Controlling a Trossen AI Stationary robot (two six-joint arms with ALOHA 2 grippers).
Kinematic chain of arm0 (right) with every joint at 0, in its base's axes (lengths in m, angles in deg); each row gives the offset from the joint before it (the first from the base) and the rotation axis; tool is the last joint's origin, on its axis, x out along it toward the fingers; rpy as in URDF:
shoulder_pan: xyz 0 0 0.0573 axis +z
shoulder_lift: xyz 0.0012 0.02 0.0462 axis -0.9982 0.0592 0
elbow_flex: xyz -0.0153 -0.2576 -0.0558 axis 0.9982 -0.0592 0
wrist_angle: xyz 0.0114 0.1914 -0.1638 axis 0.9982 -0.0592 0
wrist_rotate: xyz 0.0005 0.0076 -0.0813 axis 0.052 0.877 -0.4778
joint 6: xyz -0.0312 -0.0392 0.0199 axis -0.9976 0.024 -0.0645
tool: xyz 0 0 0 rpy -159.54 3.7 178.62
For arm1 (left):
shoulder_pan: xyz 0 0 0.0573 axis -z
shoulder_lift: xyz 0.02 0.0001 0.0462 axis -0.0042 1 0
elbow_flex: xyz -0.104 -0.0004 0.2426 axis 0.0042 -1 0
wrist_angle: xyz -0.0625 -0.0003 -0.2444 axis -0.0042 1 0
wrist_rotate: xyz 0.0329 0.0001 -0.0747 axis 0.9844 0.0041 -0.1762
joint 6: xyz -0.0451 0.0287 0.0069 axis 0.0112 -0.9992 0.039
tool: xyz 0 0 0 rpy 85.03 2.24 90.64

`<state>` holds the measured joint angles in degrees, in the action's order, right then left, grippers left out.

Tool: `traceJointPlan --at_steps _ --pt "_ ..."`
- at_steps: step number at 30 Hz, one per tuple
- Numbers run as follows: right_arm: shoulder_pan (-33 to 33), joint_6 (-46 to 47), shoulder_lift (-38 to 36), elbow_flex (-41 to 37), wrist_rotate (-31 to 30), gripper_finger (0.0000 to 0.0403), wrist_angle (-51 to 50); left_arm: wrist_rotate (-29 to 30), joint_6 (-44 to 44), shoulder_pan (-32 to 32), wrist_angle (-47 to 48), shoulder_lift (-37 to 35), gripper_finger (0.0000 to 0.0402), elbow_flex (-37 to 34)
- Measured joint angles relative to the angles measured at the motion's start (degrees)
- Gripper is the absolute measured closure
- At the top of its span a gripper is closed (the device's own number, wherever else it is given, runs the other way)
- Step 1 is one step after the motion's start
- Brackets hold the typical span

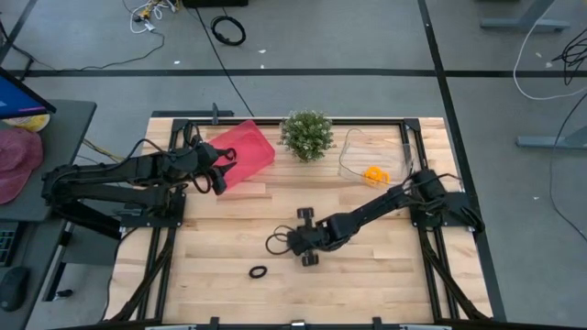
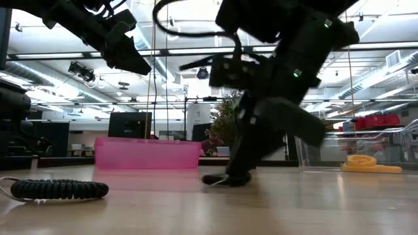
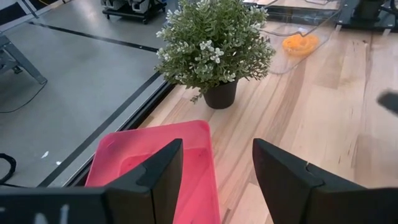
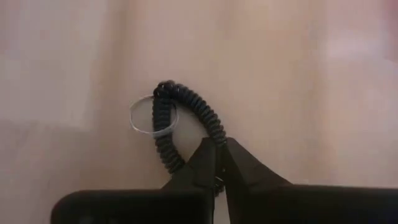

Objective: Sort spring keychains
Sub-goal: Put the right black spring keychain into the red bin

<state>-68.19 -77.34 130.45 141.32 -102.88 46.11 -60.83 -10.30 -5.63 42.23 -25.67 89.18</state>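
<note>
One coiled black keychain – ribbed, springy – pinched in the right pincer

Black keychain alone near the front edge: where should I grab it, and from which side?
The black keychain lies flat as an open loop, clear of everything. Come straight down and pinch one side of the coil, one finger inside the loop, as the right gripper has done with its black keychain.

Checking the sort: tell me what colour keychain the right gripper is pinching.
Black; the right gripper is shut on a black spring keychain, clearest in the right wrist view.
</note>
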Motion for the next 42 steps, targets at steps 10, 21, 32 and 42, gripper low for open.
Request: traceJointPlan --at_steps 10,21,32,42 --pt "0.25 -14.23 -15.29 0.23 -35.62 0.0397 6.08 -0.06 0.54 0.0 -0.3 0.07 0.0204 0.0" --pt "-0.68 -55.49 -15.64 0.4 -50.14 0.0398 42.78 -18.58 1.63 2.38 -11.27 0.13 0.0204 0.0" --pt "0.4 -58.07 -12.02 0.4 -45.59 0.0398 44.86 -20.6 -2.69 10.67 -24.97 4.48 0.0204 0.0" --pt "0.41 -60.12 -11.63 0.4 -45.43 0.0398 46.17 -16.22 -4.65 11.62 -31.82 12.7 0.0204 -0.04"
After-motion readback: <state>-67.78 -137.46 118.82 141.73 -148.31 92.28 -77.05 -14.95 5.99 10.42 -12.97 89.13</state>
